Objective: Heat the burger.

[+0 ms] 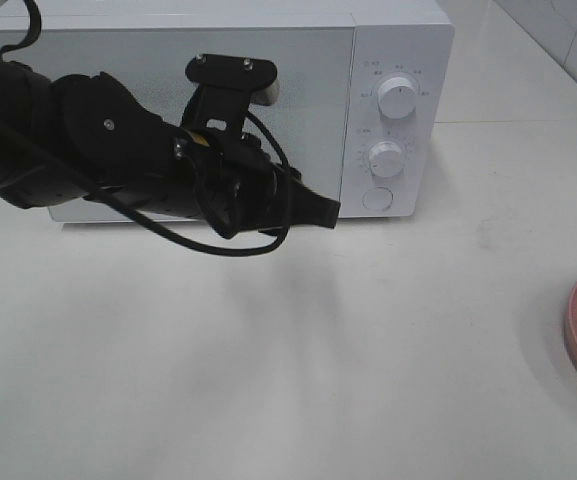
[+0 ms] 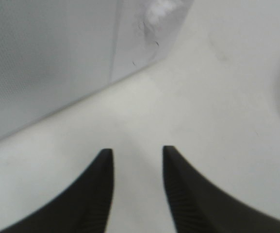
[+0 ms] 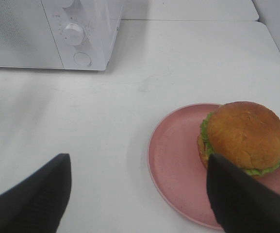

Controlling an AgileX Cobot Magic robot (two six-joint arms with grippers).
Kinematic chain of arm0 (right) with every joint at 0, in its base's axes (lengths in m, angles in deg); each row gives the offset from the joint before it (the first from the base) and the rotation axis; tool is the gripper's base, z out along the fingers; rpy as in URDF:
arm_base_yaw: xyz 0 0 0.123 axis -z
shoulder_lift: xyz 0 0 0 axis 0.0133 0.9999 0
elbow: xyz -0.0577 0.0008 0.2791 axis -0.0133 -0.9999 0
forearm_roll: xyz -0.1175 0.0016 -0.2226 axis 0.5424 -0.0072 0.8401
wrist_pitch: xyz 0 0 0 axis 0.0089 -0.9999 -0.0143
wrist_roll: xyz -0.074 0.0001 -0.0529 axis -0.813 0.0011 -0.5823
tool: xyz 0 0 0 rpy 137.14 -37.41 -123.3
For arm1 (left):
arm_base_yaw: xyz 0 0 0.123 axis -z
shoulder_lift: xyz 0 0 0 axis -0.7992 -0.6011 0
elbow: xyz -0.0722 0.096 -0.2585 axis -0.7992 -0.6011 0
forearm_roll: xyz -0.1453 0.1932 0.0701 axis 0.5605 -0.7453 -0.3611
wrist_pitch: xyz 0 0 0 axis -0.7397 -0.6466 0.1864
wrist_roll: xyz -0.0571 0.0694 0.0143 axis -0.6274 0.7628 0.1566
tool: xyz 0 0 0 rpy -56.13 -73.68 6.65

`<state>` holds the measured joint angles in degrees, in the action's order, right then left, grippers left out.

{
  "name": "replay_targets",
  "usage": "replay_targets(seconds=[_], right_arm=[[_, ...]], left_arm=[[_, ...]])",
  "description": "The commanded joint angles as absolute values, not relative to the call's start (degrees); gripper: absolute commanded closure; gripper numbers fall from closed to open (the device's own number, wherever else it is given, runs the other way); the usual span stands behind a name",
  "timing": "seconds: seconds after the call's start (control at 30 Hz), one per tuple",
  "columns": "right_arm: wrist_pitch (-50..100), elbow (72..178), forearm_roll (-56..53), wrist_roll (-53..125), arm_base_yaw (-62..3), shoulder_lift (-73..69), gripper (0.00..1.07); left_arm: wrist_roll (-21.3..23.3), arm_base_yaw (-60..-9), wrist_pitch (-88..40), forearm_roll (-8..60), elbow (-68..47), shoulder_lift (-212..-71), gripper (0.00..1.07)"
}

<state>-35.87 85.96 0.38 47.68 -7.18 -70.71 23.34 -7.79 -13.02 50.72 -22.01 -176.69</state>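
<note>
one microwave stands on the white desk, its door shut, with two round knobs one above the other and one round button below them on the panel at its right. one burger sits on one pink plate, on the side of the plate away from the microwave; the right wrist view shows both, well apart from the microwave. in the high view only a sliver of the plate's rim shows at the right edge, and the burger is cut off altogether.

two grippers are in play. the left gripper is raised in front of the microwave door, near the panel edge; its fingers stand a little apart with bare desk between them, gripping nothing. the left wrist view is blurred, so the marks on the microwave corner are hard to read. the right gripper hovers over the desk just beside the plate, its fingers spread wide and empty; one fingertip overlaps the burger's edge in the picture, though contact cannot be told. the right arm is outside the high view.
</note>
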Motion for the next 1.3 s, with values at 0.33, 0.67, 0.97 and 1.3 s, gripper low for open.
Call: replay_targets(seconds=[0.33, 0.67, 0.97, 1.3], right_arm=[[-35.7, 85.8, 0.3, 47.2, -6.8, -72.4, 0.32], [-35.7, 85.8, 0.3, 47.2, -6.8, -72.4, 0.32], [-35.7, 85.8, 0.3, 47.2, -6.8, -72.4, 0.32], [-35.7, 85.8, 0.3, 47.2, -6.8, -72.4, 0.32]], left_arm=[[23.2, -7.8, -39.5, 37.3, -23.1, -167.7, 0.06], [10.0, -13.2, -54.4, 31.2, -23.1, -163.3, 0.06], [8.2, -29.6, -71.1, 27.9, -23.1, -158.5, 0.06], [2.5, -44.1, -76.9, 22.9, -26.5, -147.4, 0.06]])
